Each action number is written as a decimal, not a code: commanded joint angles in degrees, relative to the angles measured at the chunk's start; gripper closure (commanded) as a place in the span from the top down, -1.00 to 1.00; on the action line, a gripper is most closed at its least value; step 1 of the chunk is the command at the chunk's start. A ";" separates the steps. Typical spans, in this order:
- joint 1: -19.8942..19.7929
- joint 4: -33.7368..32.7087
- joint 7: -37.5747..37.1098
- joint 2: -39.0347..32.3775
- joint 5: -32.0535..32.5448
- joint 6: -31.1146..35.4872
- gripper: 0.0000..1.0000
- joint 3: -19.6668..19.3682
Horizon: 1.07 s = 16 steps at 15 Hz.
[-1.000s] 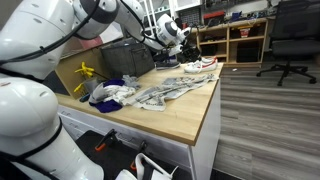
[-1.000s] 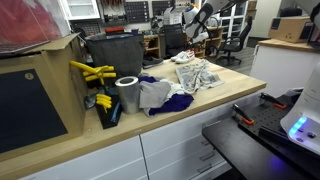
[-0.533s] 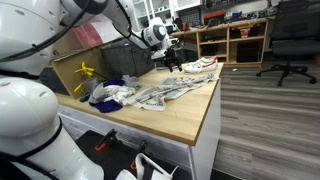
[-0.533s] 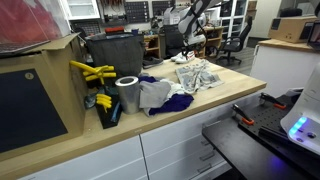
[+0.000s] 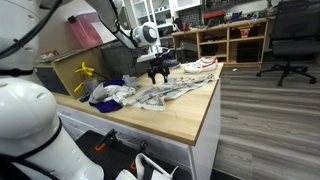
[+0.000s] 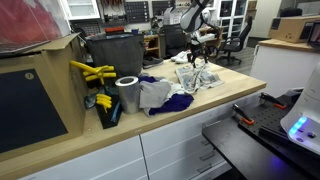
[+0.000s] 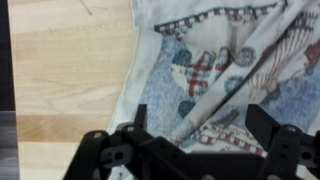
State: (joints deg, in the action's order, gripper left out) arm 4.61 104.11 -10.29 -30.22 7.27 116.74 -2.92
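Hanging jaws apart, the pincer [image 5: 158, 73] hovers above the patterned cloth [image 5: 176, 91], seemingly without touching it.

Item, black two-fingered gripper [image 5: 158, 72]: we log it moved from high over the far end of the pale wooden bench [image 5: 190, 118] down to just above the crumpled grey patterned cloth [image 5: 172, 92].

A light wooden workbench top [image 5: 188, 118] carries everything; a patterned cloth [image 5: 172, 91] lies spread and rumpled across its far half; a heap of white and blue cloths [image 6: 160, 96] sits beside it; a silver cylinder [image 6: 127, 94], perhaps a tin, stands upright nearby; a dark bin [image 6: 115, 52] rests behind.
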 commanded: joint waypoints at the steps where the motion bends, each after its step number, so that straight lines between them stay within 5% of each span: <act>1: -2.09 6.45 8.99 4.38 0.28 -4.57 1.00 1.71; 8: -3.04 9.41 13.37 2.68 6.21 -8.50 1.00 0.55; 15: -3.91 8.61 10.51 -2.55 9.86 -2.27 1.00 -0.08; 16: -4.02 8.36 9.72 -3.39 9.00 -0.92 0.82 0.06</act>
State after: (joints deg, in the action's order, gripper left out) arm 0.92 113.27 1.23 -31.77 17.13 113.06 -3.03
